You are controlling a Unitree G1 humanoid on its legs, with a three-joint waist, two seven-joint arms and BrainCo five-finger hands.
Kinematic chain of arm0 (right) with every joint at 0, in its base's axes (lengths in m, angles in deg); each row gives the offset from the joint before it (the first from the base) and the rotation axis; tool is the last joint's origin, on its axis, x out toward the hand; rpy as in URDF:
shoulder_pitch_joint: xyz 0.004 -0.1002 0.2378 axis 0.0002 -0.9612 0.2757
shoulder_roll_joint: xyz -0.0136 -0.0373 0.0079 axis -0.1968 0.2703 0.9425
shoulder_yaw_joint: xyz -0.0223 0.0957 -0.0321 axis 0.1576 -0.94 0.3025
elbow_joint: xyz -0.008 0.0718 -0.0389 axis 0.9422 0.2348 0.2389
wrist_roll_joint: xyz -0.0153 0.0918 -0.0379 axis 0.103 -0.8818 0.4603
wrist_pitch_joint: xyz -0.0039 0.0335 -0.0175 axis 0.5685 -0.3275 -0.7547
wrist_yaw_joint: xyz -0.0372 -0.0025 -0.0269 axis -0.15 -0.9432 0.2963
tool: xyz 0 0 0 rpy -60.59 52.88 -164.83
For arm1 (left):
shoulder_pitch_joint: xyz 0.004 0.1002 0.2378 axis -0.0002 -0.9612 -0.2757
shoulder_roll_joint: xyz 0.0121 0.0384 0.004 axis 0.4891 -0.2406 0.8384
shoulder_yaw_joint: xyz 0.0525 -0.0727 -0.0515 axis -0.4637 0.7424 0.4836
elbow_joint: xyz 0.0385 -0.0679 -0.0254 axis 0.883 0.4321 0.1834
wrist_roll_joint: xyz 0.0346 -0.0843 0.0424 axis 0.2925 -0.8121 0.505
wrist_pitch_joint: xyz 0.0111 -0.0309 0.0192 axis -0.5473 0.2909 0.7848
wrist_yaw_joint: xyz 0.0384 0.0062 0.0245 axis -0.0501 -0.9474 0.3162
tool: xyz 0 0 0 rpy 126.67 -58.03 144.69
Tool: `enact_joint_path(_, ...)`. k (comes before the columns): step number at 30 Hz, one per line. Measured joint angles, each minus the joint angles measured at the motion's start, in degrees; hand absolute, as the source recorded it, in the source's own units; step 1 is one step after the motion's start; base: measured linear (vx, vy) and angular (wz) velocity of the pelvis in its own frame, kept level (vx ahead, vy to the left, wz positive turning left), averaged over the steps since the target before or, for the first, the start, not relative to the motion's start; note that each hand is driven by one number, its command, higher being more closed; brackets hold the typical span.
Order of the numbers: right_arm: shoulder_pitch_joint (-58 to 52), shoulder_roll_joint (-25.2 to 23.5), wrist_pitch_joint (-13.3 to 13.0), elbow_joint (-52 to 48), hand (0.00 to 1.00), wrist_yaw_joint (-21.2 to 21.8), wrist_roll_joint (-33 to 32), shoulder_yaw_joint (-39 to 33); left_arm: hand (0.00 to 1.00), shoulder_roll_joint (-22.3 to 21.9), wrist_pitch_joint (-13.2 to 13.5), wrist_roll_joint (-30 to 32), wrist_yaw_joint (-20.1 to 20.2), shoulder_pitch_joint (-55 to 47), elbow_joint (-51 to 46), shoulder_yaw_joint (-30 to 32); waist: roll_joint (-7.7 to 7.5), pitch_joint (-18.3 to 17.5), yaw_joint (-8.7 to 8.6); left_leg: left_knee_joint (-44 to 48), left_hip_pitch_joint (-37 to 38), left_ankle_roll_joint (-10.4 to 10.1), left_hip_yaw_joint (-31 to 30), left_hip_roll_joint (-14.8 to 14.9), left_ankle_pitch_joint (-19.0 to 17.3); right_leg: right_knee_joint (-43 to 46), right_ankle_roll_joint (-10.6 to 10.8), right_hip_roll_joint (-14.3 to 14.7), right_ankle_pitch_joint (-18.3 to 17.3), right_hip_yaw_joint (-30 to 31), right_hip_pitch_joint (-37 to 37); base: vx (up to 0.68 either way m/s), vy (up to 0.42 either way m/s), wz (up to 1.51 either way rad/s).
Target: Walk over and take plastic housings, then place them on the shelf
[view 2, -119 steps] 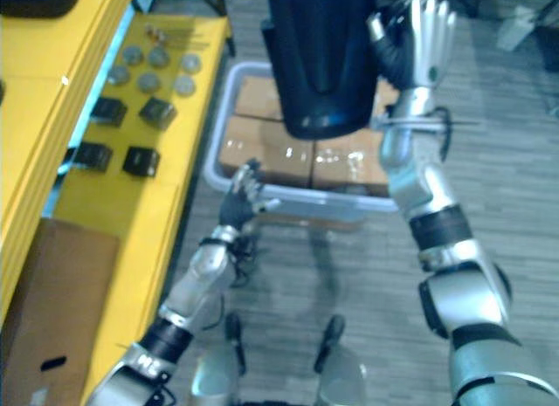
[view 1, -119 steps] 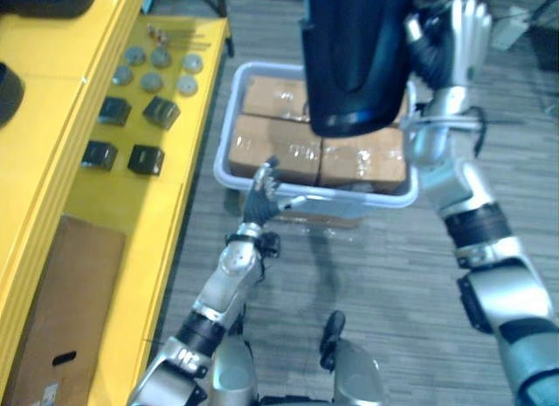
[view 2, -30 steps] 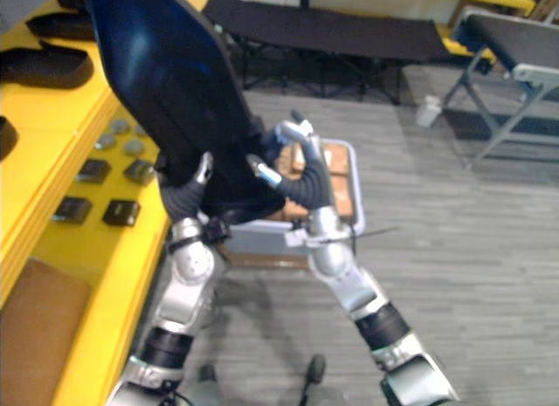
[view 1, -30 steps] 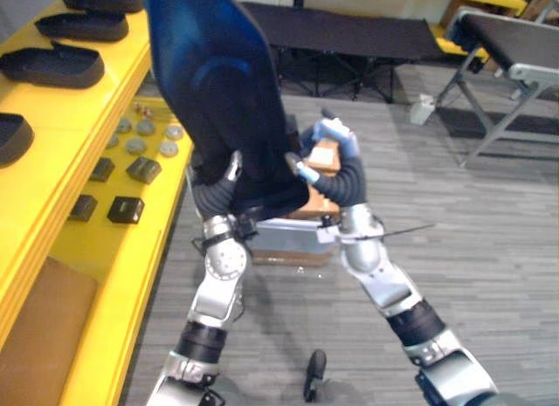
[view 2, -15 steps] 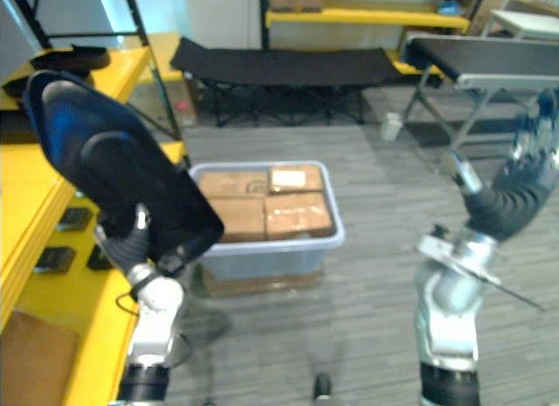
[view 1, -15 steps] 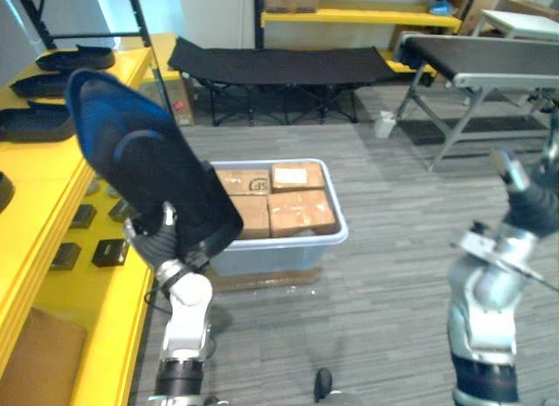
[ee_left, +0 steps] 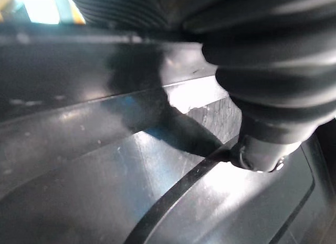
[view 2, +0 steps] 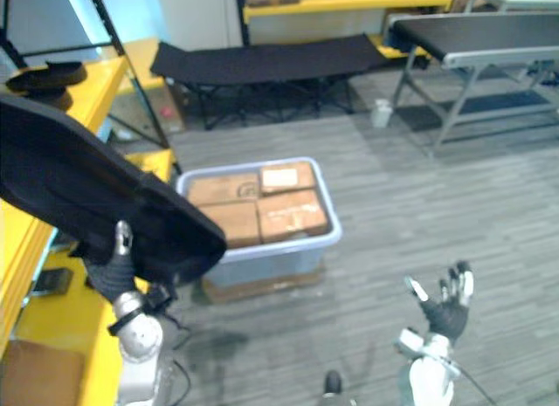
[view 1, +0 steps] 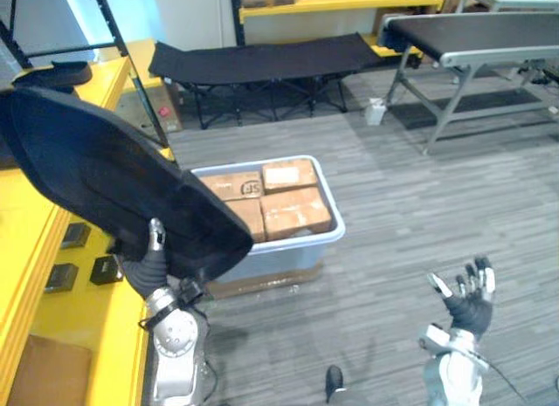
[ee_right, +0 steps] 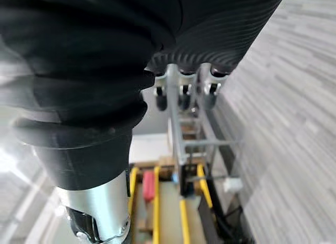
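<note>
Left eye view: we see the left hand (view 1: 150, 264) raised and clamped on the lower edge of a large black plastic housing (view 1: 105, 188), thumb over its near face, the fingers behind it. The housing tilts up and away from that hand, above the yellow shelf (view 1: 113, 327). Small black parts (view 1: 105, 269) lie on the shelf just beside the hand. On its other side, a pale bin (view 1: 297, 247) of cardboard boxes (view 1: 295, 209) stands on the grey plank floor (view 1: 419, 196). The right hand (view 1: 470, 308) is low, well apart from the bin, its fingers spread and empty. Beyond the bin stand a black folding cot (view 1: 262, 61) and a conveyor (view 1: 472, 26).

Right eye view: a second black housing (view 2: 48, 74) rests on the upper shelf level, beyond the held one.

Left wrist view: the hand's silver tip bears on the housing's glossy surface.

Right wrist view: the fingers (ee_right: 181, 92) extend straight, with plank floor past them.
</note>
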Motion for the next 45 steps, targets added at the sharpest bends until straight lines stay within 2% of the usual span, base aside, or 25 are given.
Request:
enact_joint_path(3, 3.91, 1.52, 0.04, -0.32, 0.00, 3.75, -3.78, 1.07, 1.00, 1.80, -0.63, 3.35, 0.08, -1.84, -6.11, 0.82, 0.53, 0.33, 1.36, 0.04, -0.08, 0.41, -2.67, -0.47, -0.25, 0.00, 0.57, -0.68, -0.81, -2.55, 1.81, 0.00, 0.017, 0.41)
enact_joint_path(6, 8.42, 2.95, 1.02, -0.26, 0.00, 7.00, -5.66, 6.33, 1.00, 2.34, -0.88, 5.12, -0.38, -4.38, -11.54, 7.15, 0.91, 0.28, 3.37, 1.10, -1.83, 0.45, -6.43, -0.60, -0.31, 0.12, 0.94, -1.20, -1.74, -6.49, 3.30, 0.01, 0.007, 0.73)
enact_joint_path(7, 11.27, 3.19, 1.62, 0.88, 0.00, 7.97, -6.04, 10.15, 1.00, 2.47, -1.10, 5.07, -1.11, -5.53, -12.78, 12.15, 1.08, 0.34, 5.11, 2.50, -4.10, 0.43, -9.74, -0.65, -0.43, 0.93, 0.71, -1.50, -2.53, -9.68, 3.68, 0.03, -0.009, 1.02)
enact_joint_path(8, 12.49, 3.45, 1.73, 1.58, 0.00, 8.63, -6.18, 11.68, 1.00, 2.52, -1.32, 5.09, -1.51, -5.96, -12.89, 14.26, 1.18, 0.43, 5.96, 3.08, -4.62, 0.45, -11.38, -0.70, -0.51, 1.77, 0.67, -1.75, -3.01, -11.10, 3.74, 0.05, -0.002, 1.25)
enact_joint_path(9, 15.00, 4.01, 1.74, 3.39, 0.00, 9.62, -6.44, 14.51, 1.00, 2.49, -1.84, 5.07, -2.31, -7.16, -12.88, 17.86, 1.38, 0.77, 7.85, 4.47, -6.19, 0.46, -14.32, -0.87, -0.67, 3.99, 0.71, -2.14, -4.32, -13.54, 3.88, 0.04, 0.004, 0.95)
enact_joint_path(10, 16.08, 4.10, 1.74, 4.25, 0.00, 10.02, -6.60, 15.78, 1.00, 2.42, -2.04, 4.99, -2.67, -7.74, -12.87, 19.50, 1.38, 0.99, 8.85, 5.05, -6.74, 0.50, -15.75, -1.04, -0.75, 5.03, 0.68, -2.42, -4.99, -14.62, 4.19, 0.07, 0.020, 1.29)
enact_joint_path(11, 18.54, 4.01, 1.73, 6.26, 0.00, 10.13, -7.13, 18.68, 1.00, 1.94, -2.05, 4.86, -3.07, -9.44, -12.87, 23.41, 1.21, 2.11, 11.55, 6.71, -7.41, 0.52, -19.12, -1.76, -1.50, 7.20, 1.02, -3.34, -6.90, -17.75, 5.88, 0.05, 0.020, 1.05)
enact_joint_path(13, 20.46, 3.74, 1.68, 8.18, 0.00, 10.62, -7.39, 21.62, 1.00, 1.01, -2.04, 4.82, -3.47, -11.67, -12.79, 26.86, 0.88, 2.76, 14.28, 9.08, -8.13, 0.87, -22.28, -2.93, -2.76, 9.24, 1.56, -4.56, -8.84, -20.83, 7.85, 0.06, 0.029, 1.06)
enact_joint_path(14, 21.84, 3.20, 1.52, 9.73, 0.00, 11.12, -7.49, 23.93, 1.00, 0.78, -1.95, 4.38, -3.64, -13.66, -12.72, 29.22, 0.59, 3.11, 16.35, 10.67, -8.32, 1.08, -24.46, -3.97, -3.90, 10.59, 2.24, -5.52, -10.15, -22.95, 9.46, 0.06, 0.046, 1.03)
enact_joint_path(16, 23.73, 1.50, 1.46, 11.27, 0.00, 11.04, -7.38, 27.18, 1.00, 0.15, -0.45, 2.71, -3.18, -16.16, -12.69, 33.04, 0.29, 3.08, 18.98, 13.85, -10.02, 1.60, -27.32, -5.44, -5.68, 11.79, 2.48, -6.47, -11.51, -25.76, 11.15, 0.07, 0.065, 0.90)
enact_joint_path(19, 27.14, -1.78, 1.73, 12.97, 0.00, 11.11, -4.59, 31.97, 1.00, -3.49, 2.56, -1.11, -1.98, -18.62, -12.70, 38.48, 0.11, 2.99, 22.93, 18.72, -13.30, 2.00, -31.14, -6.97, -8.17, 11.81, 2.30, -6.47, -11.76, -28.18, 12.81, 0.04, 0.068, 0.63)
enact_joint_path(24, 27.65, -2.53, 4.13, 14.12, 0.00, 9.82, -0.82, 34.11, 1.00, -5.80, 5.84, -2.80, 2.10, -19.33, -12.85, 39.05, -1.03, 2.30, 23.66, 20.67, -14.46, 2.39, -32.25, -8.07, -9.33, 11.38, 2.29, -6.83, -11.76, -29.31, 13.73, 0.01, 0.038, 0.19)
enact_joint_path(29, 27.29, -0.35, 5.57, 14.08, 0.00, 9.64, -0.88, 33.52, 1.00, -5.42, 6.15, -2.36, 3.82, -19.12, -14.53, 38.11, -1.32, 2.09, 22.73, 21.99, -15.03, 2.48, -29.98, -7.11, -10.45, 10.10, 1.78, -6.16, -12.05, -27.01, 12.59, -0.04, 0.030, -0.27)
enact_joint_path(31, 26.39, 0.79, 6.42, 14.01, 0.00, 10.29, -0.99, 32.13, 1.00, -5.21, 5.64, -2.32, 3.82, -18.78, -14.51, 37.52, -1.36, 2.07, 21.75, 22.23, -15.12, 2.46, -29.68, -6.87, -10.47, 10.26, 1.78, -6.01, -12.06, -26.43, 12.50, -0.02, 0.013, -0.09)
enact_joint_path(34, 24.35, 3.11, 6.43, 13.18, 0.00, 11.09, -1.16, 29.65, 1.00, -4.81, 5.59, -2.93, 4.67, -17.46, -14.44, 36.00, -1.10, 1.91, 21.34, 24.14, -17.65, 2.67, -31.04, -7.36, -11.01, 10.41, 1.84, -5.69, -12.16, -28.50, 12.72, -0.03, 0.023, 0.28)
enact_joint_path(36, 23.91, 3.66, 6.43, 13.19, 0.00, 10.84, -1.00, 28.16, 1.00, -4.77, 5.60, -4.52, 6.46, -16.66, -14.38, 34.67, -0.99, 2.07, 21.46, 24.70, -18.69, 2.71, -32.19, -8.18, -10.90, 12.62, 1.99, -6.55, -13.14, -29.67, 12.28, -0.01, 0.080, 0.54)
enact_joint_path(38, 24.11, 3.84, 6.32, 13.24, 0.00, 10.96, -0.92, 26.28, 1.00, -3.94, 5.63, -4.25, 6.95, -15.80, -14.35, 32.26, -0.21, 4.72, 20.60, 31.08, -20.15, 3.13, -29.14, -8.88, -11.15, 24.27, 2.21, -11.31, -18.42, -29.33, 11.61, 0.00, 0.135, 0.69)
enact_joint_path(39, 24.12, 3.82, 6.31, 13.25, 0.00, 11.09, -0.92, 26.30, 1.00, -3.65, 5.63, -4.19, 6.92, -15.94, -14.33, 32.14, -0.09, 5.18, 20.64, 32.05, -20.12, 3.36, -28.43, -8.77, -11.29, 25.60, 2.00, -11.74, -18.84, -29.14, 11.64, -0.05, 0.100, 0.32)
enact_joint_path(42, 24.36, 3.38, 5.48, 13.22, 0.00, 12.88, -1.04, 26.23, 1.00, -2.90, 5.57, -4.07, 6.44, -16.58, -14.19, 32.14, 0.00, 5.42, 20.97, 32.77, -20.25, 4.35, -27.13, -8.08, -12.32, 26.42, 2.49, -11.75, -19.74, -28.56, 11.76, -0.06, 0.043, -0.01)
enact_joint_path(45, 24.44, 2.72, 3.46, 13.19, 0.00, 17.02, -2.67, 25.94, 1.00, -2.37, 4.52, -2.94, 5.19, -16.20, -13.69, 32.24, 0.25, 5.88, 21.00, 32.25, -22.22, 4.49, -27.68, -8.80, -12.72, 24.20, 3.83, -10.96, -20.38, -29.62, 11.75, -0.13, 0.053, 0.16)
